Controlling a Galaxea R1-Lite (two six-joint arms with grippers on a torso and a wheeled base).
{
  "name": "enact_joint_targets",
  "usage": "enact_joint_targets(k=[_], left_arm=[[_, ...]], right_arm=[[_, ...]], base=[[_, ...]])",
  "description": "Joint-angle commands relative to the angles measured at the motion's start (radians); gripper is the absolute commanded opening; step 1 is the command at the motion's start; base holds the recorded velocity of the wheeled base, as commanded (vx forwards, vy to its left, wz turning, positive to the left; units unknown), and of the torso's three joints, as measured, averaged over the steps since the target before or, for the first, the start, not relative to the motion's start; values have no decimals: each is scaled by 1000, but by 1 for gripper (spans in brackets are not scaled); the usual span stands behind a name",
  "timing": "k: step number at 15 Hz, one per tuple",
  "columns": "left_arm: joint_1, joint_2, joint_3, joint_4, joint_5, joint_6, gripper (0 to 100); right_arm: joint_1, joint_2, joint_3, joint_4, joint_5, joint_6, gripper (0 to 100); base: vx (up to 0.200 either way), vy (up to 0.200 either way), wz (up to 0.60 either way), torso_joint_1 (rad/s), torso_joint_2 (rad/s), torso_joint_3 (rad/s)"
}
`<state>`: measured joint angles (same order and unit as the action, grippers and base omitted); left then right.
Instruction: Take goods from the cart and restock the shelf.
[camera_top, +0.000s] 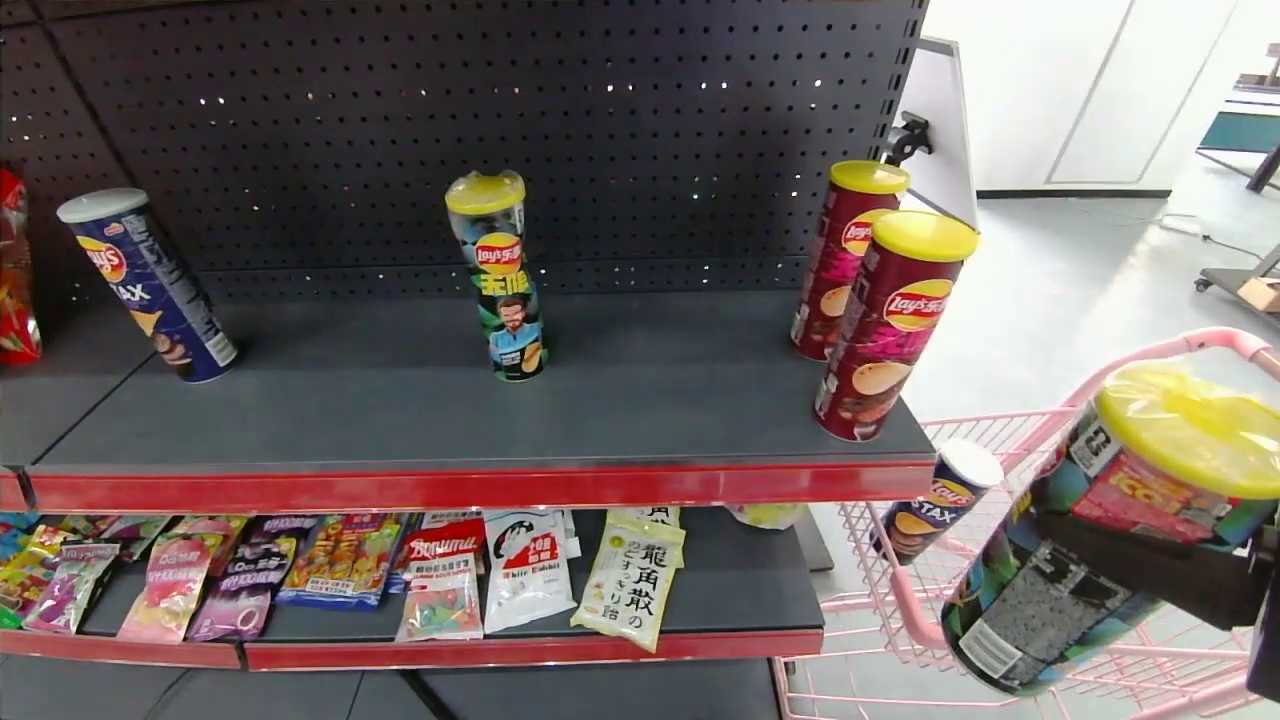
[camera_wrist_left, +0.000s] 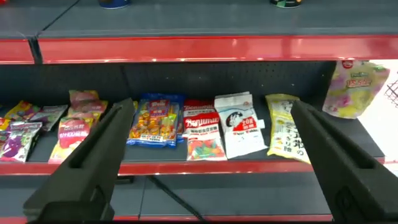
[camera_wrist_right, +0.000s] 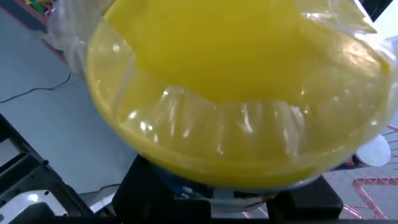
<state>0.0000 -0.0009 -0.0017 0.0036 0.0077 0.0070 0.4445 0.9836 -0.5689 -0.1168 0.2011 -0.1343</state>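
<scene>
a: pegboard shelf (camera_top: 650, 400), half stocked. where's the chip can (camera_top: 1040, 600)?
b: clamped in right claw (camera_top: 1140, 565) above pink cart (camera_top: 990, 420), tilted, likely lifted clear for shelving. left claw (camera_wrist_left: 208, 112) gapes wide, empty.

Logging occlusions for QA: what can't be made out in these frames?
Right pincer, far finger: head view, behind the held can.
Held can's body: right wrist view, covered by its yellow lid.
Red bag: head view, cut off by the left edge.
Pale bag: head view, mostly hidden by the upper shelf.
</scene>
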Motion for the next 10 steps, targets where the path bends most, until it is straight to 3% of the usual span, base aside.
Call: enact_joint_targets(k=[1, 8, 10], left_arm=[[0, 1, 0, -1, 0, 1, 100], [0, 1, 0, -1, 0, 1, 100], [0, 1, 0, -1, 0, 2, 100]], right_arm=[[-1, 0, 44, -41, -3, -1, 0], [57, -22, 72, -50, 12, -2, 0], [76, -28, 81, -53, 124, 2, 0]], base=[[0, 200, 0, 2, 2, 2], [0, 200, 0, 2, 2, 2], [0, 200, 0, 5, 2, 0]])
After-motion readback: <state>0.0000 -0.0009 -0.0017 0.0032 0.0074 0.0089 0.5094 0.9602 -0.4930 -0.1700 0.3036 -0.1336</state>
